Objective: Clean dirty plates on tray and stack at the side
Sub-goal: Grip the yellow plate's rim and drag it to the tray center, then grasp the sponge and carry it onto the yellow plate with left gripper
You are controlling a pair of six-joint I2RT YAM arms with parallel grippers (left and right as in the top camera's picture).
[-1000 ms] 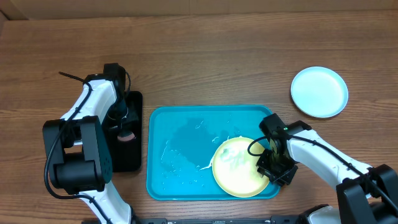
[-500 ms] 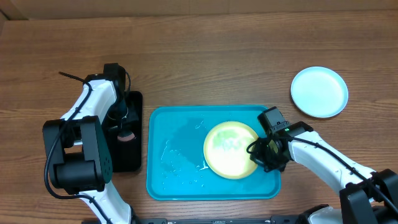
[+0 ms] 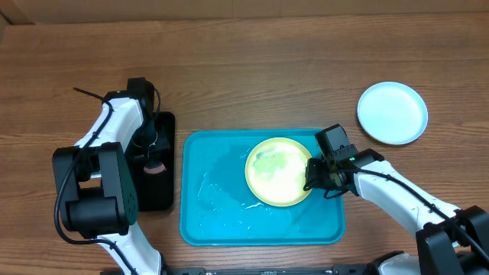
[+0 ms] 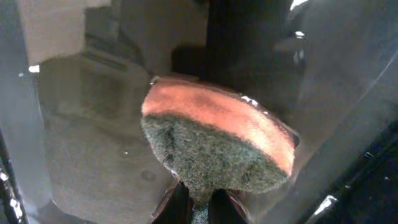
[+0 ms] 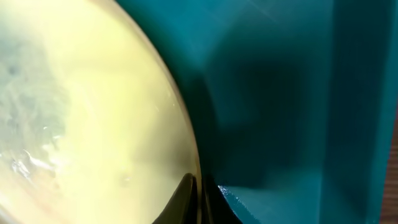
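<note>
A pale yellow-green plate point(image 3: 278, 171) with faint green smears is held over the turquoise tray point(image 3: 221, 214). My right gripper point(image 3: 313, 177) is shut on its right rim; in the right wrist view the fingers point(image 5: 186, 198) pinch the plate point(image 5: 81, 118) edge above the tray point(image 5: 280, 93). A light blue plate point(image 3: 392, 112) lies on the table at the far right. My left gripper point(image 3: 150, 156) is shut on an orange-and-green sponge point(image 4: 217, 146), down in the black tray point(image 3: 162, 191).
The wet turquoise tray shows water streaks at its left half. The small black tray point(image 4: 74, 124) holds shallow liquid. Bare wooden table point(image 3: 252, 69) lies behind both trays.
My right gripper closed on the yellow-green plate's rim and carried it up and left, from the tray's front right toward its upper middle. The left arm stayed still.
</note>
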